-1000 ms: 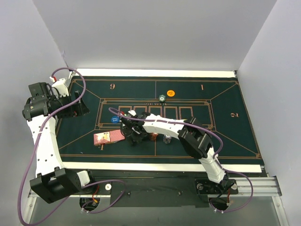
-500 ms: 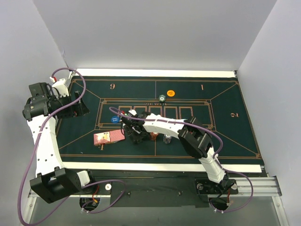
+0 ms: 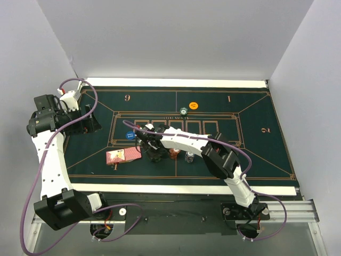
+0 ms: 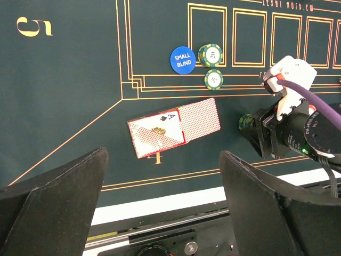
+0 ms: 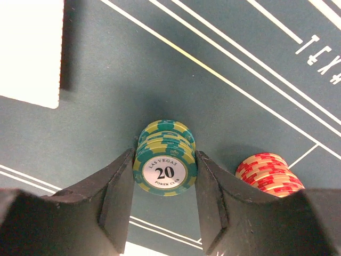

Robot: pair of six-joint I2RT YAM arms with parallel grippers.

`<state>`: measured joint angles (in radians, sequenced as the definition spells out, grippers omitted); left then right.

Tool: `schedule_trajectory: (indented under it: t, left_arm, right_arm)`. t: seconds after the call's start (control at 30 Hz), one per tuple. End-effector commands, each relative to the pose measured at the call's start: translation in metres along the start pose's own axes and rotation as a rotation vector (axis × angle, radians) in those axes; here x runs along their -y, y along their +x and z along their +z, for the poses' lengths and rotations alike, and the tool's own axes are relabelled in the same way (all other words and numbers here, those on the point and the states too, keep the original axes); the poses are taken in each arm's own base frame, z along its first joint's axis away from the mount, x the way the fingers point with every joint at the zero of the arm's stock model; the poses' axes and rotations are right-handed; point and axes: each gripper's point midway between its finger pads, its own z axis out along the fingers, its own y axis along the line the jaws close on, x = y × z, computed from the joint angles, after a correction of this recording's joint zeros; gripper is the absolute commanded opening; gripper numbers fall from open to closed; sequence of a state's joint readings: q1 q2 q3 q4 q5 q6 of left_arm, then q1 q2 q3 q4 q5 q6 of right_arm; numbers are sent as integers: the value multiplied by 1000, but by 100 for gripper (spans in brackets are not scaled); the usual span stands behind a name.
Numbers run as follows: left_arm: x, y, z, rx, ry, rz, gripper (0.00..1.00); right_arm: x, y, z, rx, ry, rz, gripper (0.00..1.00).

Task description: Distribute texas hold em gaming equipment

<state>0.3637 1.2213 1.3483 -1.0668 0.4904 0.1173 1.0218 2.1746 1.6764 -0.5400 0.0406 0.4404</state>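
In the right wrist view a short stack of green chips (image 5: pixel 165 173), its top one marked 20, stands on the mat. My right gripper (image 5: pixel 164 159) is shut on that stack, with a finger pressed to each side. A red-orange chip stack (image 5: pixel 269 172) stands just to its right. From above, the right gripper (image 3: pixel 154 152) is low over the mat beside the red-backed playing cards (image 3: pixel 123 156), and the red-orange stack (image 3: pixel 175 153) and grey chips (image 3: pixel 189 157) stand to its right. My left gripper (image 3: pixel 88 124) hangs wide open and holds nothing at the mat's left edge.
The blue small-blind button (image 4: pixel 182 60) lies with two green chip piles (image 4: pixel 210 54) beside it. The orange button (image 3: pixel 193 105) and one green chip (image 3: pixel 184 111) lie at the far middle. The green felt mat (image 3: pixel 256 117) covers the table, and walls stand on three sides.
The right jaws have narrowed from wide apart onto the green chip stack. The left arm has barely moved and stays open.
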Motion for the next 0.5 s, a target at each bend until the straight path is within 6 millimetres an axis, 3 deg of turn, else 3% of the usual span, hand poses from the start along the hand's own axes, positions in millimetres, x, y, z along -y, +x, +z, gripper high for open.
schedule_trajectory:
  t: [0.0, 0.1, 0.2, 0.33, 0.37, 0.47]
  left_arm:
    - [-2, -10, -5, 48, -14, 33, 97]
    - [-2, -10, -6, 51, -14, 36, 97]
    - [-2, -11, -7, 52, -14, 38, 97]
    - [-2, -12, -9, 53, -13, 39, 97]
    - [-3, -13, -9, 55, -15, 39, 97]
    - [-4, -14, -10, 55, -15, 40, 97]
  right_arm:
    - [1, -16, -23, 24, 7, -9, 20]
    - [3, -36, -41, 78, -5, 8, 20]
    - [24, -58, -58, 129, 5, 66, 19]
    - [74, -77, -76, 187, 61, 171, 19]
    - [95, -84, -84, 210, 76, 219, 19]
    - [145, -76, -88, 217, 147, 319, 19]
